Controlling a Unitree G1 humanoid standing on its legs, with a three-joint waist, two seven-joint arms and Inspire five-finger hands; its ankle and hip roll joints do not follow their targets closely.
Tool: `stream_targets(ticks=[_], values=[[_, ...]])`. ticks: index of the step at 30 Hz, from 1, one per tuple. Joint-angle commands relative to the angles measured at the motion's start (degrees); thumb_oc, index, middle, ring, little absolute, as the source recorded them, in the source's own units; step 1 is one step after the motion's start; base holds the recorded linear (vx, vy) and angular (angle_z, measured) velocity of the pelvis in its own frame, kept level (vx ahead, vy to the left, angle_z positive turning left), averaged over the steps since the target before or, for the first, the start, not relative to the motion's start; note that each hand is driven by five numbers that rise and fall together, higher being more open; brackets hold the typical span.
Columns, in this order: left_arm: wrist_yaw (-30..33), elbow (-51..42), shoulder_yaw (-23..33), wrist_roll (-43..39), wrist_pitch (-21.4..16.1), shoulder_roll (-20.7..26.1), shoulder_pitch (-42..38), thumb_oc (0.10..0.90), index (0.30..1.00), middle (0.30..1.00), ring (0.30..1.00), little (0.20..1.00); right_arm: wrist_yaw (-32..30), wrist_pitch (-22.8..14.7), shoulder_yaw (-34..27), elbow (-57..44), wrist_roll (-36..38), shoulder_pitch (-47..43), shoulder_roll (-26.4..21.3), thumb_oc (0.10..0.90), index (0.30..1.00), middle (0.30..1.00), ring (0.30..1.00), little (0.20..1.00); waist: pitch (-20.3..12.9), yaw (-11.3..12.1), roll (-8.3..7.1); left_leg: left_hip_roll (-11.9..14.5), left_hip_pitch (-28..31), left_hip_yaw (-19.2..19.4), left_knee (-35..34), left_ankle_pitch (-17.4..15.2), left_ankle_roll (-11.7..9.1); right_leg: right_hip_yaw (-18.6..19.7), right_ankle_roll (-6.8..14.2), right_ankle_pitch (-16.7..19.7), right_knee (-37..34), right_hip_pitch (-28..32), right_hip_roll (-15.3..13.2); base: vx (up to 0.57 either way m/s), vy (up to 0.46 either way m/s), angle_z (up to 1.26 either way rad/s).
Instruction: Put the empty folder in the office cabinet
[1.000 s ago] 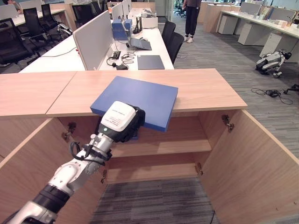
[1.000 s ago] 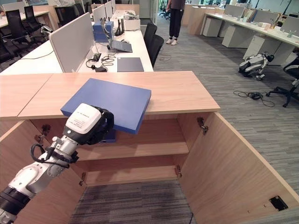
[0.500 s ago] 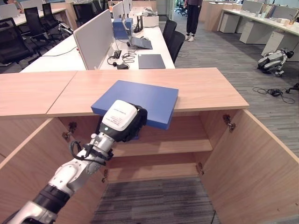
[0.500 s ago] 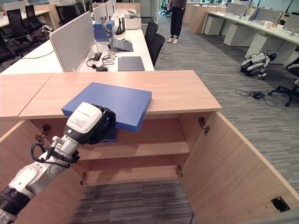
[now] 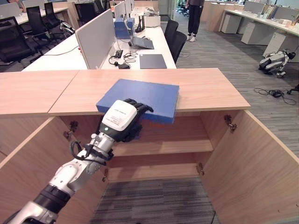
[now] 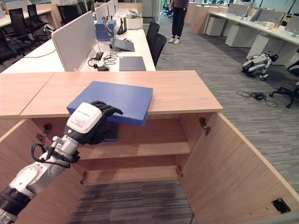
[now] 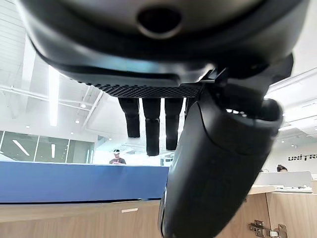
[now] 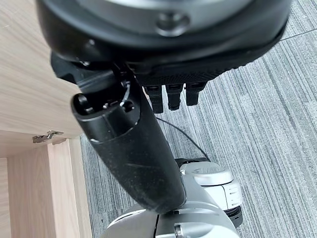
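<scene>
Folder (image 5: 145, 95) lies flat on cabinet top (image 5: 205, 88), near edge overhanging. Left hand (image 5: 122, 119) fingers straight over that edge, not gripping. Looks stiff, light, slick; pinch the overhang.

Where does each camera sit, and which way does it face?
Left eye: head, looking down at the blue folder on the cabinet top; left hand at its near edge.
Right eye: same scene, slightly offset.
Left wrist: looks along straight fingers over the folder.
Right wrist: right hand faces the carpet.
Shared: folder, cabinet.
</scene>
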Motion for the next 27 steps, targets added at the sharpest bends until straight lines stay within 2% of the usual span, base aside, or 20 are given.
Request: stream_targets(ticks=[1,2,12,15,18,24,27], values=[[2.89,-0.91,5.36,-1.29,-0.12,-0.95,-11.18,0.8,0.9,0.9,0.9,0.9,0.52,-1.15,1.74,0.18,0.69,-4.66,-0.71,0.8,0.9,0.9,0.9,0.9,1.69,-0.11,-0.74,-1.75,6.09,1.15,-0.08,-9.05,-0.97,-2.52,5.77,-7.24,0.8,3.46,-2.64,-0.04,0.004,0.0],[2.93,-0.96,5.23,-0.99,-0.07,-0.85,-11.52,0.8,0.9,0.9,0.9,0.9,0.55,-1.26,1.95,-0.07,0.57,-4.66,-0.75,0.8,0.9,0.9,0.9,0.9,1.83,-0.15,-0.79,-1.73,5.82,1.27,-0.08,-8.35,-0.92,-2.61,5.7,-6.6,0.91,3.13,-2.68,0.0,0.0,0.0],[2.45,-1.26,4.06,0.01,-0.33,-0.47,-12.52,0.8,0.9,0.9,0.9,0.9,0.85,-1.4,3.09,-0.74,-0.29,-4.79,-0.88,0.8,0.9,0.9,0.9,0.9,1.61,-0.1,-0.79,-1.73,6.08,1.48,-0.08,-9.09,-0.93,-2.41,5.86,-7.09,0.73,3.32,-2.75,0.0,0.0,0.0],[2.36,-1.2,3.53,0.3,-0.42,-0.57,-13.24,0.8,0.9,0.9,0.9,0.9,0.97,-1.53,3.44,-1.4,-0.35,-4.58,-0.86,0.8,0.9,0.9,0.9,0.9,1.76,-0.22,-0.79,-1.79,5.8,1.45,-0.08,-8.38,-0.88,-2.49,5.76,-6.47,0.81,3.01,-2.86,0.01,0.002,0.0],[2.41,-0.98,3.18,0.6,-0.44,-0.7,-13.37,0.8,0.9,0.9,0.9,0.9,1.05,-1.59,3.62,-1.65,-0.34,-4.52,-0.85,0.8,0.9,0.9,0.9,0.9,1.5,-0.28,-0.77,-1.77,6.12,1.26,-0.08,-9.11,-0.9,-2.47,5.83,-7.09,0.72,3.32,-2.86,0.01,0.001,0.0],[2.28,1.63,1.57,1.73,0.59,-0.99,-15.13,0.8,0.9,0.9,0.9,0.9,1.29,-1.84,4.58,-3.4,-0.61,-4.74,-0.92,0.8,0.9,0.9,0.9,0.9,1.67,-0.55,-0.94,-1.6,5.78,1.95,-0.08,-8.29,-0.88,-2.54,5.73,-6.4,1.09,2.69,-2.51,0.0,0.001,0.0],[2.46,3.69,0.07,2.29,1.07,-1.34,-16.71,0.8,0.9,0.9,0.9,0.9,1.36,-1.9,4.72,-3.91,-0.46,-4.49,-1.03,0.8,0.9,0.9,0.9,0.9,1.52,-0.72,-0.97,-1.65,5.99,1.86,-0.08,-8.94,-0.95,-2.48,5.87,-6.96,0.94,3.02,-2.48,0.0,0.003,-0.03]])
